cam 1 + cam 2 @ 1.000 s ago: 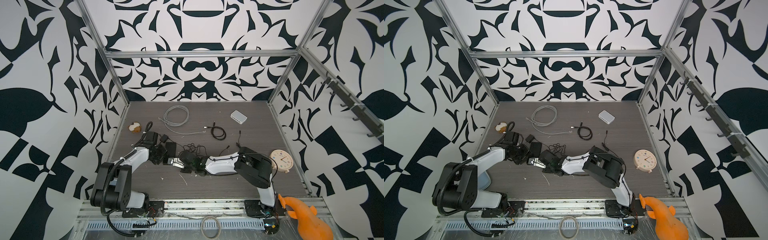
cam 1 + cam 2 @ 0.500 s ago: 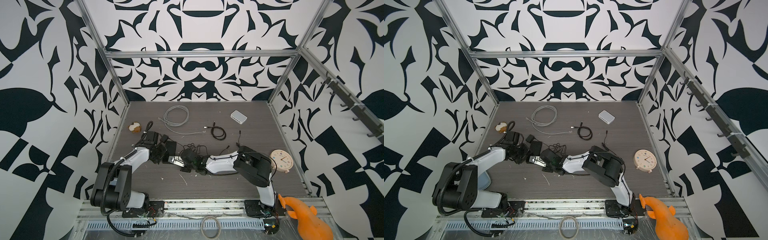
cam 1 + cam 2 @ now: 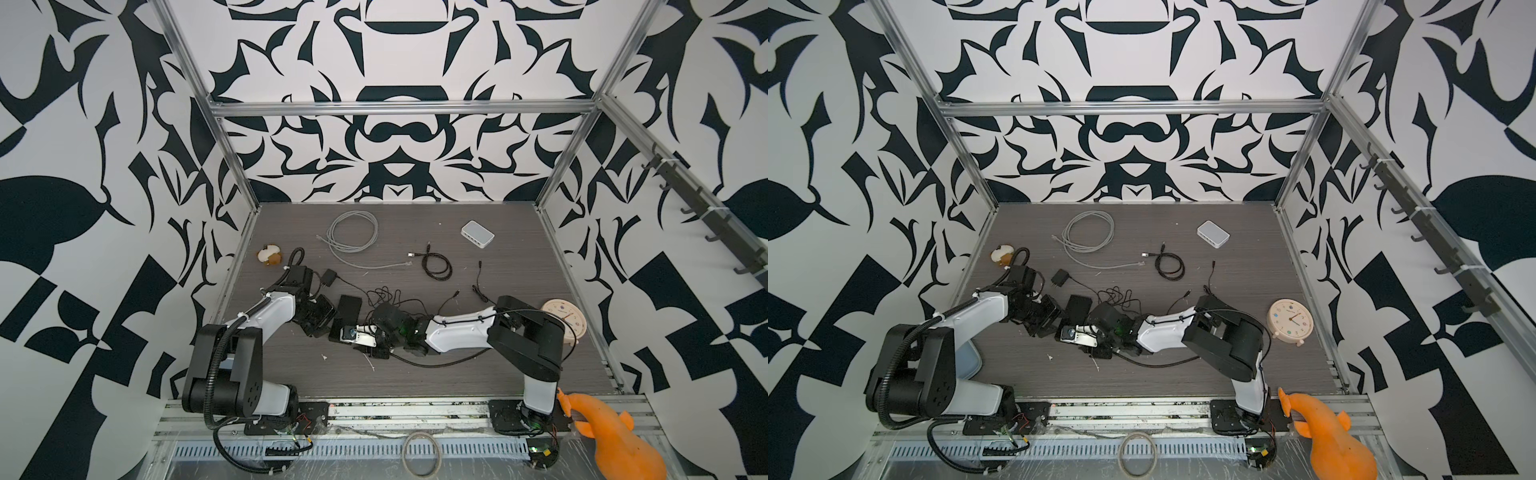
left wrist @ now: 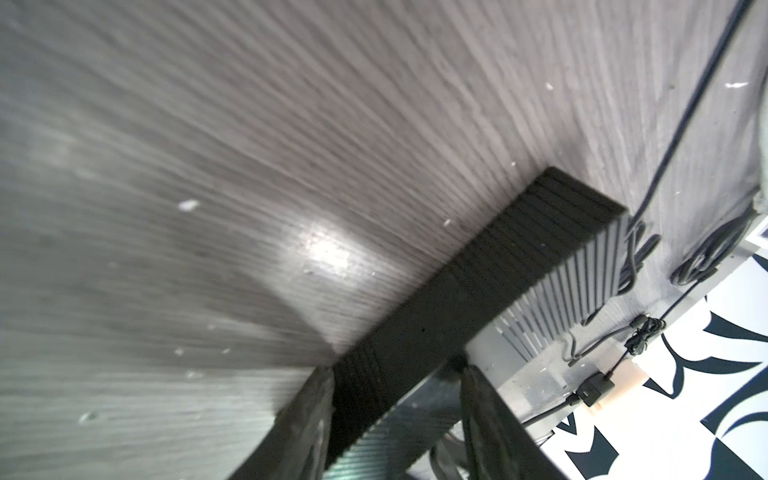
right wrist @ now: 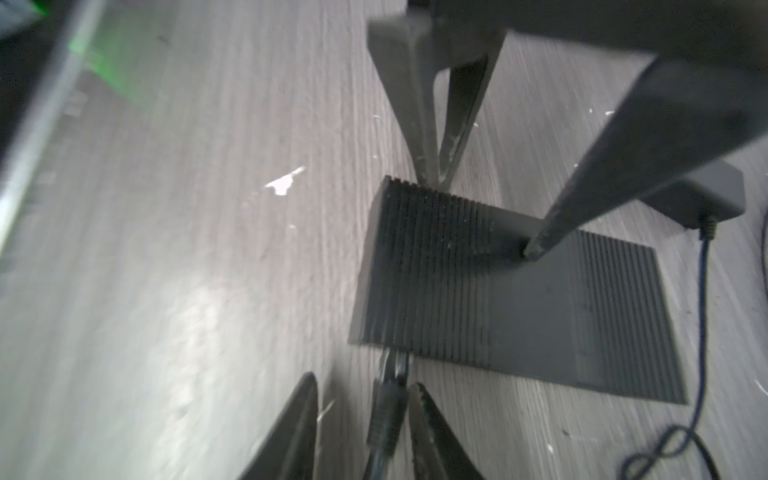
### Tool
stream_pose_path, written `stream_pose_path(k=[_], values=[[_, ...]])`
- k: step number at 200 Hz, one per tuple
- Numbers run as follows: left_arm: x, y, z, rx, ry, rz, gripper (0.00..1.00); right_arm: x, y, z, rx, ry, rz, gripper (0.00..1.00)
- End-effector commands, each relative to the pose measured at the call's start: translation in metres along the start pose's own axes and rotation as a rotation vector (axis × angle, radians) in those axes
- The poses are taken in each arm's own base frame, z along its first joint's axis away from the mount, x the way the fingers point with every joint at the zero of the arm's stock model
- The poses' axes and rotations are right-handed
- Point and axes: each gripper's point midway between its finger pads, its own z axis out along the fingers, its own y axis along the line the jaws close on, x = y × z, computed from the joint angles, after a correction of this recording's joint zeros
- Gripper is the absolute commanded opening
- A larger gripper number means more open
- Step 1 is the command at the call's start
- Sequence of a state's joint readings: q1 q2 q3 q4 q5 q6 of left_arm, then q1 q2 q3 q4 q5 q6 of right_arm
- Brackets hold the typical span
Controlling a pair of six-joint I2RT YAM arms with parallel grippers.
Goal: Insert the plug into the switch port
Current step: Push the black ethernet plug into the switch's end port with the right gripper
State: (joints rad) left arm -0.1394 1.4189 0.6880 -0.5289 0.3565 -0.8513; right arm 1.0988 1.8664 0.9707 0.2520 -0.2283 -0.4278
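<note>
Catches the black switch (image 3: 348, 309) lying flat on the table (image 3: 415, 386), left of centre, long axis running near to far. Shows the plug (image 5: 386, 409) lined up left to right, tip pointing left and meeting the switch's right edge by its near corner; depth of entry not clear. Finds the right pincer (image 5: 362, 382) spread, one finger clear of the plug, the other just beside it. Shows the left pincer (image 4: 395, 372) straddling the switch, one fingertip at its left edge, the other on the ribbed top; cannot tell whether squeezing.
</note>
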Motion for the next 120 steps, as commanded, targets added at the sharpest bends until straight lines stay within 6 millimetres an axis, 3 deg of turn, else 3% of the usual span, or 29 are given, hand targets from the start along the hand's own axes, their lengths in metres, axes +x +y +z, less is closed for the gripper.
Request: stream_pose_path(k=[1,23,55,98,120], values=[[0.006,0.012,-0.002,-0.063,0.03,-0.018,0.53,-0.003,0.008,-0.021,-0.083,0.012,0.035,0.4],[0.005,0.008,-0.006,-0.052,0.022,-0.007,0.53,0.002,0.016,-0.021,-0.141,0.045,0.052,0.4],[0.006,0.006,-0.006,-0.039,0.023,-0.007,0.53,0.008,0.018,-0.005,-0.17,0.062,0.102,0.39],[0.009,0.006,-0.007,-0.032,0.032,-0.002,0.53,0.011,0.008,0.012,-0.123,0.048,0.139,0.38],[0.009,0.006,-0.008,-0.033,0.028,0.003,0.53,0.008,0.007,0.009,-0.116,0.05,0.143,0.38]])
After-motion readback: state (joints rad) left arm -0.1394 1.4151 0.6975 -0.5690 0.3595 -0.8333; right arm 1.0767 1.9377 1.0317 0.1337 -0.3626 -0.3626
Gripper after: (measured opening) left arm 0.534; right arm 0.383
